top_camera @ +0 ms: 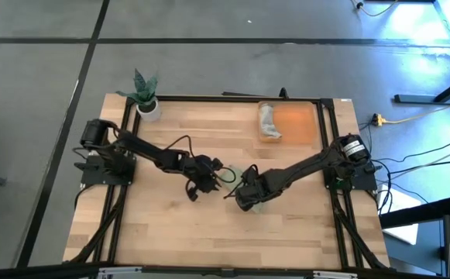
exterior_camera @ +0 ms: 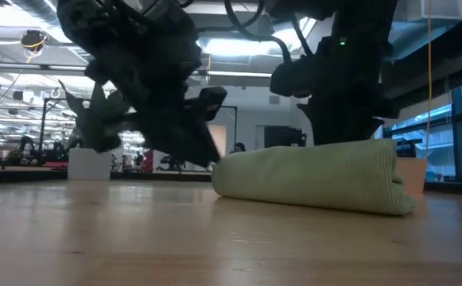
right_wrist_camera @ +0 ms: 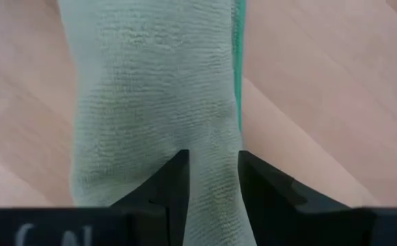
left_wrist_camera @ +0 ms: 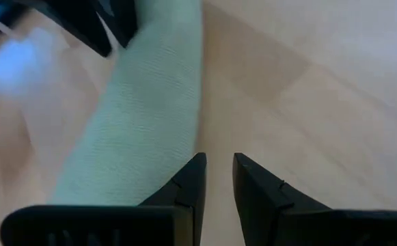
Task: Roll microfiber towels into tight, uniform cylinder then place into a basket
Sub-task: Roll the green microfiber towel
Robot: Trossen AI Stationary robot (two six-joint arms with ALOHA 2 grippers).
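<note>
The green towel (exterior_camera: 314,176) lies rolled on the worktop (top_camera: 170,225), well apart from the orange basket (top_camera: 296,124), which already holds a grey towel (top_camera: 268,122). The right tool (right_wrist_camera: 212,171) sits over one end of the roll with its fingers narrowly parted astride the cloth; whether it pinches is unclear. The left tool (left_wrist_camera: 217,174), fingers slightly apart and empty, sits just beside the roll's other end. The roll's long axis runs between the two tools, so I judge the right arm better placed to lift it.

Your two arms: matte black, jointed links, black cables looping along them. Left arm (top_camera: 151,153) base carries black cylindrical motor; right arm (top_camera: 302,168) base motor silver-capped. Fingers (left_wrist_camera: 184,188) black, flat, angular.
</note>
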